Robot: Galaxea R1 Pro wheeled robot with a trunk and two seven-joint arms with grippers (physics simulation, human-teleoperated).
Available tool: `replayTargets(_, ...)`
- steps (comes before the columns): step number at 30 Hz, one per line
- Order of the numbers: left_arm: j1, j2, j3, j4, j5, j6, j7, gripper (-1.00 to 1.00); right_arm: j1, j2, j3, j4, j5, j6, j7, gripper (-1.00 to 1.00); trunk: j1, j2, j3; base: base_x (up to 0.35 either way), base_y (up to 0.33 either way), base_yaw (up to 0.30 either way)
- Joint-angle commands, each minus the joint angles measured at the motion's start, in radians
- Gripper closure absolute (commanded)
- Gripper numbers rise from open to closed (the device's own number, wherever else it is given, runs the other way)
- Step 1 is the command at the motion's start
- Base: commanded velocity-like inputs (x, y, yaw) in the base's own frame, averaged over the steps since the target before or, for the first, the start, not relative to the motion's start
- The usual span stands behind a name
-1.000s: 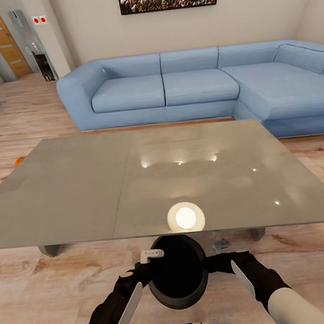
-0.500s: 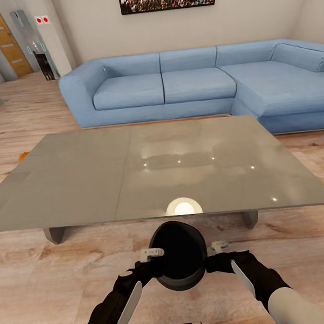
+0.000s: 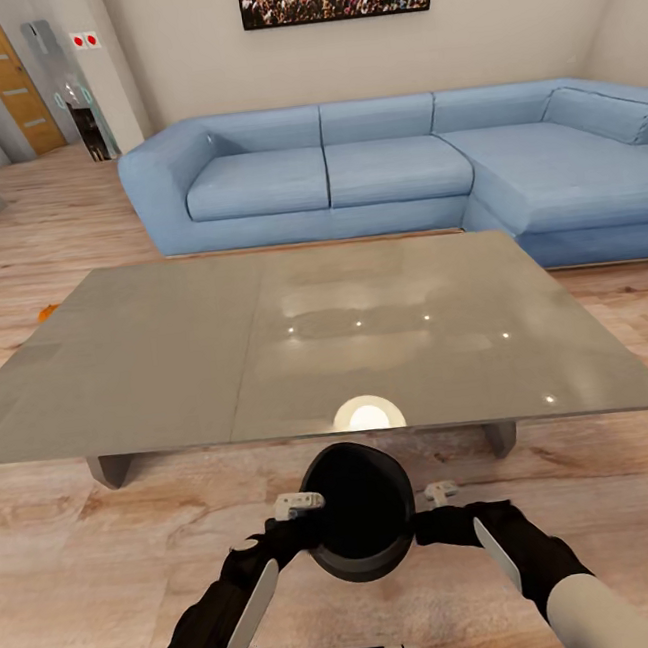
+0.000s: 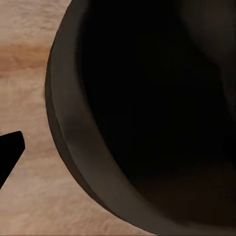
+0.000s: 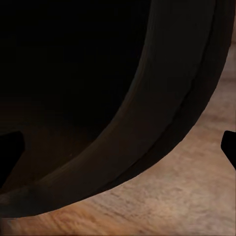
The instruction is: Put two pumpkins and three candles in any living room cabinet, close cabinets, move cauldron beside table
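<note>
The black cauldron (image 3: 357, 511) stands on the wood floor just in front of the near edge of the grey metal-topped table (image 3: 167, 362). My left gripper (image 3: 305, 523) is at its left rim and my right gripper (image 3: 436, 512) at its right rim. The right wrist view shows the cauldron's rim (image 5: 167, 123) running between two widely spread fingertips (image 5: 228, 147). One fingertip (image 4: 11, 147) sits outside the cauldron wall (image 4: 64, 128) in the left wrist view; the other is lost in the dark inside. A small orange thing (image 3: 46, 312) lies on the floor beyond the table's left corner, too small to identify.
A blue corner sofa (image 3: 397, 170) runs behind the table and down the right side. Open wood floor (image 3: 93, 592) lies to my left and right. A doorway and hallway (image 3: 5, 89) are at the far left.
The view has pulled back from the table. The cauldron sits lower and farther from my head than a second ago. In the last half second both arms edged outward while it stayed put.
</note>
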Motion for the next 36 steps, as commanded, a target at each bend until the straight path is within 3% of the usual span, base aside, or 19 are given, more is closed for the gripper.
replayTargets(1, 0.0, 0.003, 0.0, -0.005, 0.004, 0.0, -0.002, -1.0, 0.0, -0.001, -0.003, 0.0, 0.0, 0.0, 0.008, -1.0, 0.0, 0.0, 0.0, 0.0, 0.0, 0.0)
replayTargets(5, 0.001, 0.013, 0.001, -0.022, 0.044, 0.001, -0.029, -1.0, 0.0, -0.005, -0.039, 0.0, 0.0, 0.0, 0.041, -1.0, 0.0, 0.0, 0.0, 0.0, 0.0, 0.0)
replayTargets(8, 0.003, 0.039, 0.0, -0.036, 0.063, 0.001, -0.064, -1.0, 0.0, -0.007, -0.063, 0.0, 0.001, 0.0, 0.08, -1.0, 0.0, 0.0, 0.0, 0.0, 0.0, 0.0)
replayTargets(16, 0.038, 0.068, -0.001, -0.112, 0.065, 0.008, -0.073, -1.0, 0.0, -0.031, -0.074, 0.0, 0.0, 0.0, 0.107, -1.0, 0.0, 0.0, 0.0, -0.01, 0.0, 0.0)
replayTargets(23, 0.054, 0.077, -0.001, -0.115, 0.066, 0.013, -0.072, -1.0, 0.0, -0.034, -0.075, 0.0, 0.0, 0.002, 0.108, -1.0, 0.0, 0.0, 0.0, -0.234, 0.0, 0.0)
replayTargets(25, 0.059, 0.092, -0.001, -0.119, 0.066, 0.014, -0.072, -1.0, 0.0, -0.035, -0.075, 0.001, 0.0, 0.006, 0.108, -1.0, 0.0, 0.0, 0.0, -0.319, 0.0, 0.0)
replayTargets(26, 0.065, 0.123, -0.001, -0.126, 0.074, 0.015, -0.073, -1.0, 0.0, -0.04, -0.075, 0.002, 0.0, 0.011, 0.108, -1.0, 0.0, 0.0, 0.0, -0.33, 0.0, 0.0)
replayTargets(28, 0.068, 0.138, -0.001, -0.124, 0.089, 0.016, -0.072, -1.0, 0.0, -0.048, -0.075, 0.007, -0.001, 0.013, 0.108, -1.0, 0.0, 0.0, 0.0, -0.332, 0.0, 0.0)
replayTargets(36, 0.074, 0.149, -0.001, -0.087, 0.11, 0.017, -0.067, -1.0, 0.0, -0.081, -0.075, 0.022, -0.004, 0.017, 0.106, -1.0, 0.0, 0.0, 0.0, -0.176, 0.0, 0.0)
